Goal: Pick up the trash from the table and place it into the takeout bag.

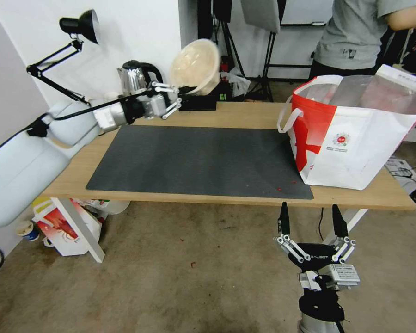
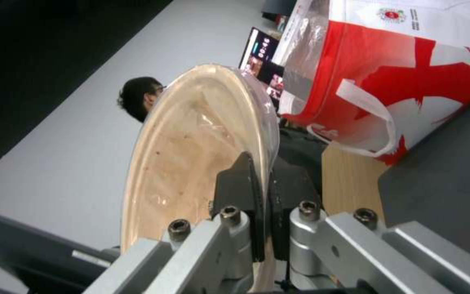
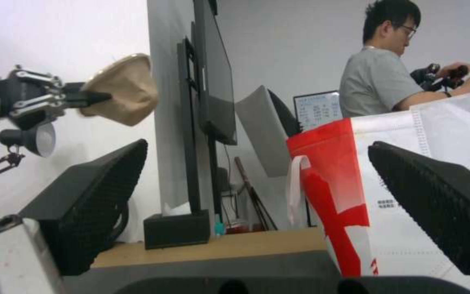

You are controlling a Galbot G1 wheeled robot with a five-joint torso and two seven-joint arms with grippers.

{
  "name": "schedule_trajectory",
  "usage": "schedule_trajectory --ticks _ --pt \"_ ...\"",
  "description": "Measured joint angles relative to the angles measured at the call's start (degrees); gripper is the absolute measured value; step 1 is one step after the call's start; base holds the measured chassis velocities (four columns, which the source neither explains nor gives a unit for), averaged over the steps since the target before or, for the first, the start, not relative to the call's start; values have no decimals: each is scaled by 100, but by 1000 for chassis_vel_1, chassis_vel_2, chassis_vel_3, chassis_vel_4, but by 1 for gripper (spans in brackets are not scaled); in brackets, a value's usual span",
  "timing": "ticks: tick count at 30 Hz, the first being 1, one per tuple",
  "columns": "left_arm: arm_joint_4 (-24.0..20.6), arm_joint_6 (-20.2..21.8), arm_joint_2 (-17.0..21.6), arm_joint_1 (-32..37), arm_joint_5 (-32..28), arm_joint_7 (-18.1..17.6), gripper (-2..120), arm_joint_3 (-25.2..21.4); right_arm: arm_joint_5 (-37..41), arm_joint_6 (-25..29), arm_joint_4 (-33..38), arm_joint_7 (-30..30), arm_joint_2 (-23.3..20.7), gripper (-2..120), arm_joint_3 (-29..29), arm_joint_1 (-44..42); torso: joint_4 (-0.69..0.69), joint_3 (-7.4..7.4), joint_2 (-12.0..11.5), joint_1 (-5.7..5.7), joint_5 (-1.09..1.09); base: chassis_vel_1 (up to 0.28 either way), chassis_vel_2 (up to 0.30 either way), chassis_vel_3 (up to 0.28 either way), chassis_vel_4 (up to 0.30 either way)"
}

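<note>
While the left gripper [image 1: 182, 95] pinches the rim of the beige bowl [image 1: 195, 66], tilted on its side in the air above the table's [image 1: 245, 115] far edge, its fingertips are half hidden by the bowl wall. The takeout bag [image 1: 356, 134] stands at the table's right end, its top corner cut off. The right gripper [image 1: 312, 222] is held in front of the near edge, higher than the table top, fingers spread and holding nothing.

The right gripper [image 1: 312, 222] carries the lettering "GALBOT" on its black body. The print beside the round red logo on the takeout bag [image 1: 356, 152] is too small to read.
</note>
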Motion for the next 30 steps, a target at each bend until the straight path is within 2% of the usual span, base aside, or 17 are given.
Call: schedule_trajectory --ticks 4,11,16,19,21,30 --pt "172 3 -189 -275 1 0 2 188 0 0 0 0 0 100 0 0 1 0 0 0 0 0 0 0 0" --pt "597 14 -741 -968 6 0 2 659 0 0 0 0 0 100 0 0 0 0 0 0 1 0 0 0 0" --pt "783 24 -995 -1219 8 0 2 853 0 0 0 0 0 100 0 0 -2 0 0 0 1 0 0 0 0" --pt "894 26 -1129 -1319 11 0 2 947 0 0 0 0 0 100 0 0 2 0 0 0 -1 0 0 0 0" --pt "1169 57 -1630 -1560 8 1 2 1232 0 0 0 0 0 100 0 0 -1 0 0 0 1 0 0 0 0" --pt "1378 96 -1995 -1660 3 1 2 1412 0 0 0 0 0 100 0 0 0 0 0 0 -1 0 0 0 0"
